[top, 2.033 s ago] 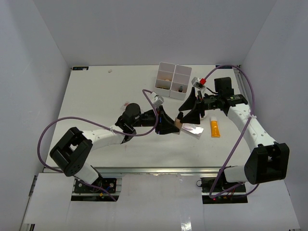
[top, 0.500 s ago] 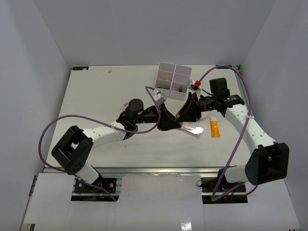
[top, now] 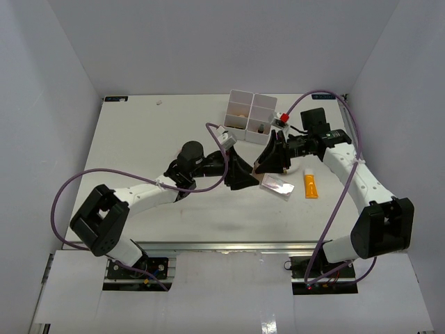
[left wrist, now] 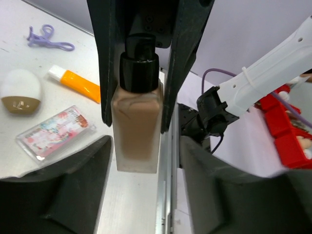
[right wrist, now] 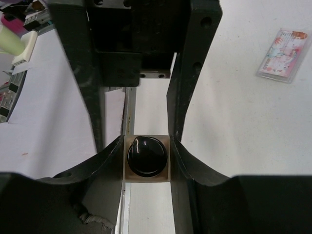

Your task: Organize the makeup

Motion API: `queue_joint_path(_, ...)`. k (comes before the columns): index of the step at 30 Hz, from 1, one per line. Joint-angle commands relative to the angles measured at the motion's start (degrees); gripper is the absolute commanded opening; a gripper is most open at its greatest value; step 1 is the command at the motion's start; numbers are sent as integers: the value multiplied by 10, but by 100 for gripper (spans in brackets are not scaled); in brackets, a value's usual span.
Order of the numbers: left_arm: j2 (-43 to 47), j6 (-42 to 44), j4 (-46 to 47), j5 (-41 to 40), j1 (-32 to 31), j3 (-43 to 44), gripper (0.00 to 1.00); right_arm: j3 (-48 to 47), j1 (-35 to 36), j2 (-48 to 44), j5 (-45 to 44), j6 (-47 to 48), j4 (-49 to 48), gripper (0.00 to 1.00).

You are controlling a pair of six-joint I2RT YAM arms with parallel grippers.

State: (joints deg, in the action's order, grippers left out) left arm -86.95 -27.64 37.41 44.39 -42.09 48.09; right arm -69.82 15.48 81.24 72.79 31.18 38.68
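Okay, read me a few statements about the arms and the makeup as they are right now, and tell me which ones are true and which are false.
1. The right end effector is closed on the tan bottle. True.
2. The left end effector is clamped on that bottle. False: its fingers stand apart from the bottle's sides.
3. The orange tube lies on the table. True.
4. The pink packet sits inside the white box. False: it lies on the table beside the orange tube, outside the box.
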Motion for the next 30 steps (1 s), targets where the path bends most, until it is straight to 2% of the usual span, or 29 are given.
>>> queue_joint_path(1,57,38,-40,-4,8,-10,80,-49,-3,16,-14,20,8,8)
queue_joint_path(4,86,61,-78,-21,12,-15,91,-63,-6,33,-26,25,8,8)
queue_joint_path(8,132,90,-139,-52,25,-19,93,-100,-8,70,-60,34,9,8)
queue_joint_path(11,176,122,-219,-96,36,-14,98,-154,-10,114,-109,36,7,8)
queue_joint_path(14,237,162,-349,-197,42,0,98,-230,-11,178,-182,36,0,8)
queue_joint_path(15,239,171,-353,-222,44,1,98,-232,-10,180,-198,36,0,8)
queue_joint_path(17,293,196,-426,-284,46,-17,98,-294,-10,234,-247,30,-19,8)
queue_joint_path(19,326,211,-445,-336,47,-51,98,-329,-11,272,-289,24,-32,8)
queue_joint_path(23,390,216,-468,-385,51,-100,98,-448,-11,362,-332,20,-40,8)
queue_joint_path(27,412,222,-469,-400,51,-124,98,-503,-11,427,-334,18,-58,8)
queue_joint_path(30,420,223,-462,-413,51,-129,98,-509,-11,446,-335,13,-83,8)
